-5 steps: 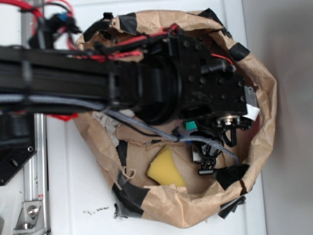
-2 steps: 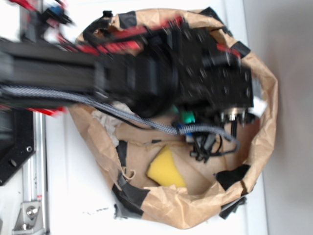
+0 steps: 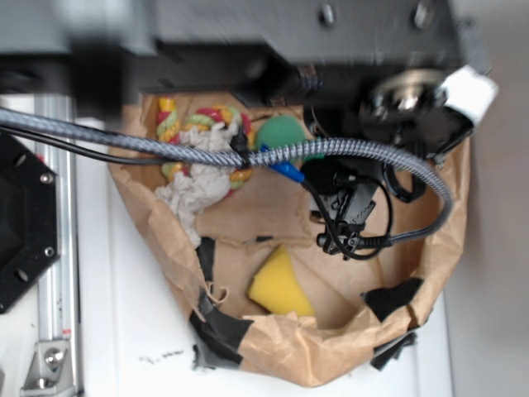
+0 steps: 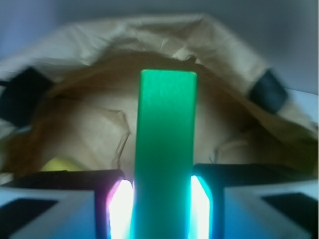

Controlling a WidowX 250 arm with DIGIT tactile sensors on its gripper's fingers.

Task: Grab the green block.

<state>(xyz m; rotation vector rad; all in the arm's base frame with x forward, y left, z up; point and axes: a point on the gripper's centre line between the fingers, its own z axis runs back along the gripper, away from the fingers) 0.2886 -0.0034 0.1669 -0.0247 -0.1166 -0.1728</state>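
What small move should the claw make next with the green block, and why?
Probably lift straight up, grip unchanged. In the wrist view the claw is shut on the green block, which stands between its pads, and the paper bag wall rises just ahead, so going sideways might snag it.

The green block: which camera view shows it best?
The wrist view: the green block stands upright, filling the centre between the two fingers of the gripper. In the exterior view, the arm hides it.
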